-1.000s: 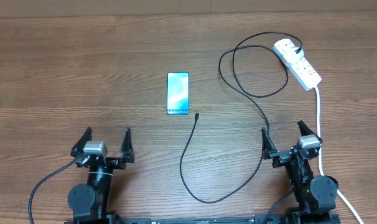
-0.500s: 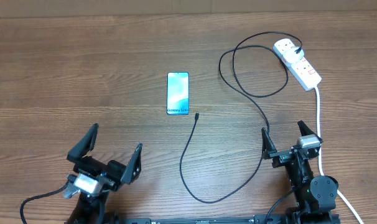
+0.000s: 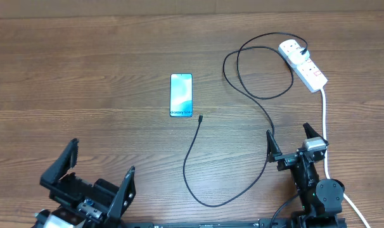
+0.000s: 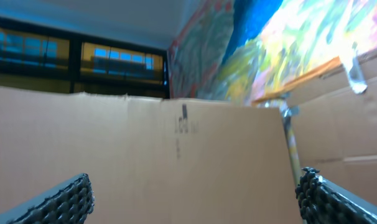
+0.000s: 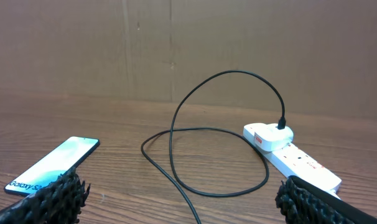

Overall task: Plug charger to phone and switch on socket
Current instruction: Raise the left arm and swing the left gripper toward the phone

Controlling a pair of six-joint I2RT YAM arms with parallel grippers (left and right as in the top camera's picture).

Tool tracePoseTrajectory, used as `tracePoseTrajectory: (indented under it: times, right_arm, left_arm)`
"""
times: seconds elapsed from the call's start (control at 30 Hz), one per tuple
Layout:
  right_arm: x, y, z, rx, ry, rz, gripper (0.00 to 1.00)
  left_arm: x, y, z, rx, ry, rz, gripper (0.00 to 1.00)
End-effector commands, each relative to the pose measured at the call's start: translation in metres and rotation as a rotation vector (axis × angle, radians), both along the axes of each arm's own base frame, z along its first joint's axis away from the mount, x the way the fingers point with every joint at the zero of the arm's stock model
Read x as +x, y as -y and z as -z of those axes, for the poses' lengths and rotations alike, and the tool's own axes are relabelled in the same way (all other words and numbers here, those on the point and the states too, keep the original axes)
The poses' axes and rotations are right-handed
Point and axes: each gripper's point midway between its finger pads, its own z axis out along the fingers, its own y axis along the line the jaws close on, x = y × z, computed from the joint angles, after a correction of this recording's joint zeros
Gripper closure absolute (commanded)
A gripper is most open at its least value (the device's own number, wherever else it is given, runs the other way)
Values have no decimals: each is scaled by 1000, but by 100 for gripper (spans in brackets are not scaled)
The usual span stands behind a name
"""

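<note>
While both jaws gape, phone (image 3: 181, 95) well apart, seemingly untouched.

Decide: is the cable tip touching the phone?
Apart. Overhead view shows bare wood between the cable tip and the phone.

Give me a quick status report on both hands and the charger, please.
Left hand open, empty. Right hand open, empty. Charger tip beside phone, unplugged; other end in socket. Nothing in the way.
</note>
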Motion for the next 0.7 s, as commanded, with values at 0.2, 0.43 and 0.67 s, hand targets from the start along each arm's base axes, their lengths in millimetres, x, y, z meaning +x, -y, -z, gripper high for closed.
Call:
tracePoseTrajectory:
  times: [0.2,0.43,0.67]
  right_arm:
    - [0,1,1,6,4,5,0]
    - [0,1,1,7,4,5,0]
    - [0,1,1,7,4,5,0]
  left_arm:
    - [15,32,-52,113,-178,200,0]
    - [35,56,-81,237,-331,382,0]
    - [61,49,-95,189,-433,357,0]
